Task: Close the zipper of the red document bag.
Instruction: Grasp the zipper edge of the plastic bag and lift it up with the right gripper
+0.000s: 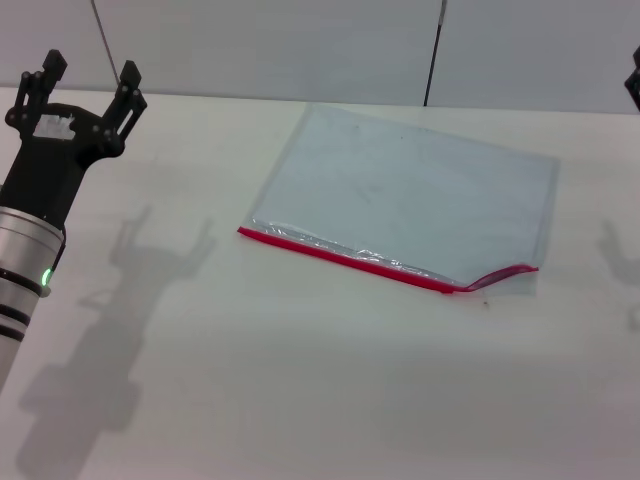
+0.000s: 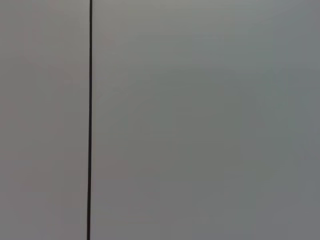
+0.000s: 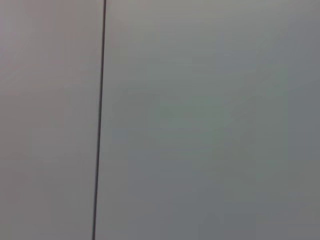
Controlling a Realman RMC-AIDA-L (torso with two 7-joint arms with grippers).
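Note:
The red document bag [image 1: 410, 195], a flat translucent pale blue-grey pouch, lies on the white table [image 1: 300, 380] right of centre in the head view. Its zipper [image 1: 380, 265], a thin red strip, runs along the near long edge and kinks upward at its right end. My left gripper [image 1: 82, 78] is raised at the far left, well away from the bag, its fingers spread open with nothing between them. Only a dark sliver of the right gripper [image 1: 634, 85] shows at the right frame edge. Both wrist views show only a plain grey wall with a dark vertical seam.
The table's far edge meets a grey panelled wall [image 1: 300, 45] with dark vertical seams. Shadows of the arms fall on the tabletop at left and right.

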